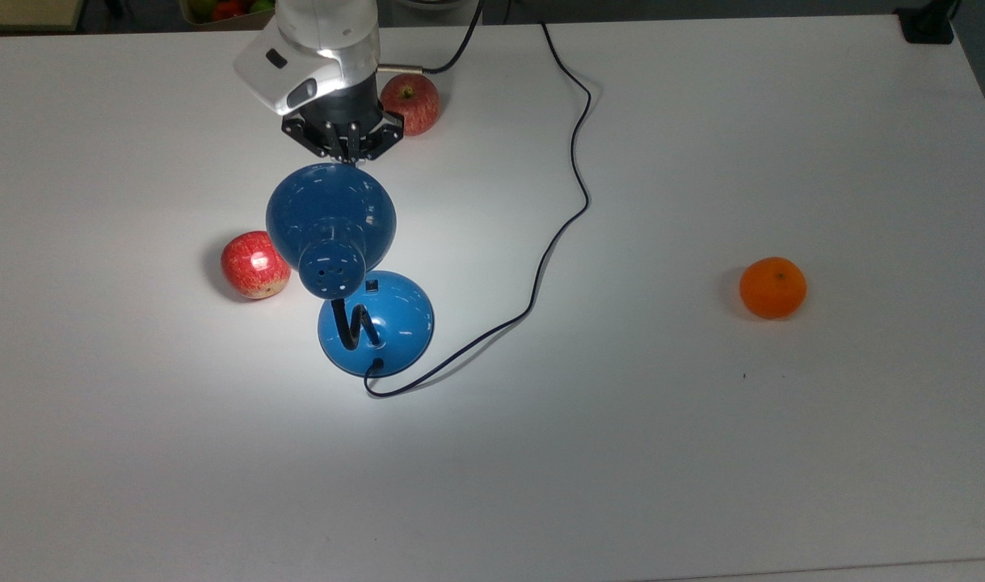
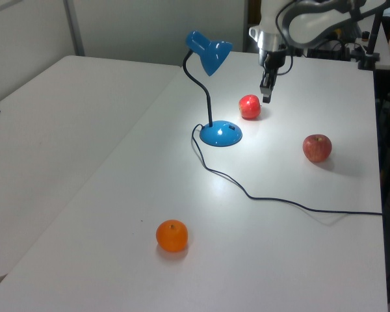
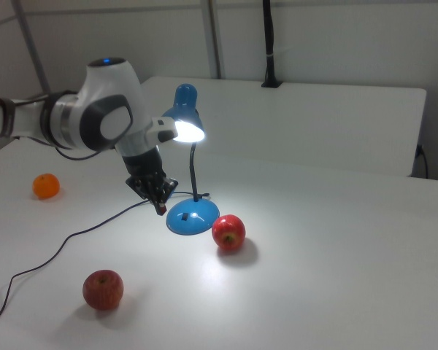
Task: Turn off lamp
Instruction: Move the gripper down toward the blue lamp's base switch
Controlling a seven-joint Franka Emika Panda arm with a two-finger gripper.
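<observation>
- The gripper [image 2: 266, 97] hangs above the white table [image 1: 702, 444], fingers pointing down; they look pressed together, with nothing between them.
- The lamp [image 1: 355, 283] is lit and stands apart from the jaws. In the left view its domed blue base [image 2: 221, 134] lies below and to the left view's left of the fingertips.
- In the top view the bell-shaped shade [image 1: 330, 212] sits just below the gripper body, its rim almost meeting the jaws in the picture; the left view shows open space between shade and gripper.
- A small black switch [image 1: 372, 284] sits on the base, on the side facing the jaws in the top view.
- One red apple [image 2: 249, 106] lies just below the fingertips and slightly to the left view's left, not touched.
- A second red apple [image 1: 410, 97] sits beside the gripper body, on the top view's right.
- The black cord [image 1: 569, 202] runs from the base away to the top view's right of the jaws.
- An orange [image 1: 772, 287] rests well apart from the jaws, far to the top view's right.
</observation>
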